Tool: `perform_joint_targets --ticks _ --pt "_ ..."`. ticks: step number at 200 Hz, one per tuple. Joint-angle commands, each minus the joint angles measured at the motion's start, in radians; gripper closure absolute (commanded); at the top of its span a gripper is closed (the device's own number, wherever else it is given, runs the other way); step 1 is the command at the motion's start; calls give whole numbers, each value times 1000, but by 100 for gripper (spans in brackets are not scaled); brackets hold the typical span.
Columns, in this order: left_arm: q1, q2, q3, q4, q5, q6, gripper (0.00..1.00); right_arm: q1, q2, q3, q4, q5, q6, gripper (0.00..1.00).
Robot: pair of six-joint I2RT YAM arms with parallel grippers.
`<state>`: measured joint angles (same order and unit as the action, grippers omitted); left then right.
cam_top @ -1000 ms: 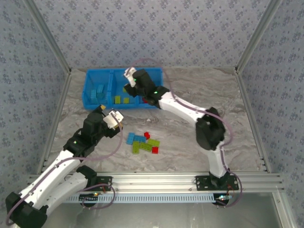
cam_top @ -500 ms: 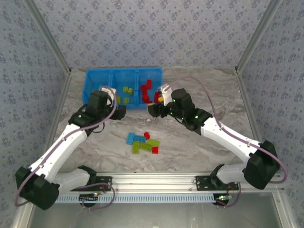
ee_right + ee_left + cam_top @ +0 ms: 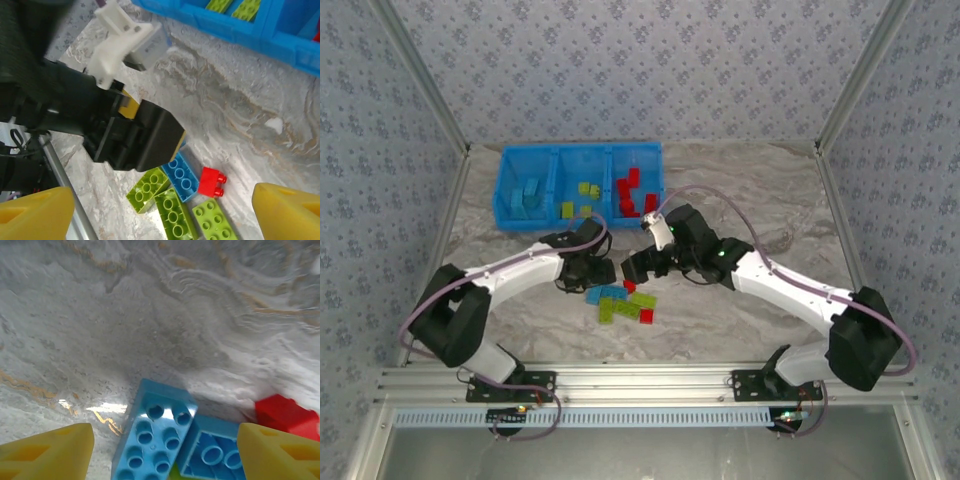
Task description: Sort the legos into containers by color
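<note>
Legos (image 3: 623, 300) lie crowded by left tool (image 3: 606, 272) and right tool (image 3: 630, 269).

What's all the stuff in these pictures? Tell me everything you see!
containers: three joined, bright blue, far left of the table.
sorted legos: several per bin; light blue in the left one, lime green in the middle one, red in the right one.
loose legos: about seven, piled mid-table; two light blue, three lime green, two red.
table: one, grey marble.
walls: patterned blue-grey, around the table.
left gripper: yellow-tipped, open over a blue brick.
right gripper: yellow-tipped, open by the pile.
</note>
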<state>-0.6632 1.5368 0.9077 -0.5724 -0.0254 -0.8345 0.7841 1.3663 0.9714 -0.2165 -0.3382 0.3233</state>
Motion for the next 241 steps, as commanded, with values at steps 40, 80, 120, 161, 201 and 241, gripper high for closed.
perform_joint_targets --ticks 40,80,120,161,201,241 --pt "-4 73 -4 22 -38 -19 33 9 12 34 -54 -2 41 5" --pt "-4 58 -61 20 -85 -41 48 10 48 67 -50 -45 70 5" --pt "-4 -19 -131 20 -84 -69 64 17 75 90 -95 -76 56 5" --pt "-4 -122 -136 -20 -119 -65 75 38 76 95 -153 -91 44 7" --pt "-28 -257 -25 -83 -201 13 79 88 89 129 -325 92 -41 9" --pt "-38 -242 156 14 -256 126 80 95 94 129 -366 103 4 9"
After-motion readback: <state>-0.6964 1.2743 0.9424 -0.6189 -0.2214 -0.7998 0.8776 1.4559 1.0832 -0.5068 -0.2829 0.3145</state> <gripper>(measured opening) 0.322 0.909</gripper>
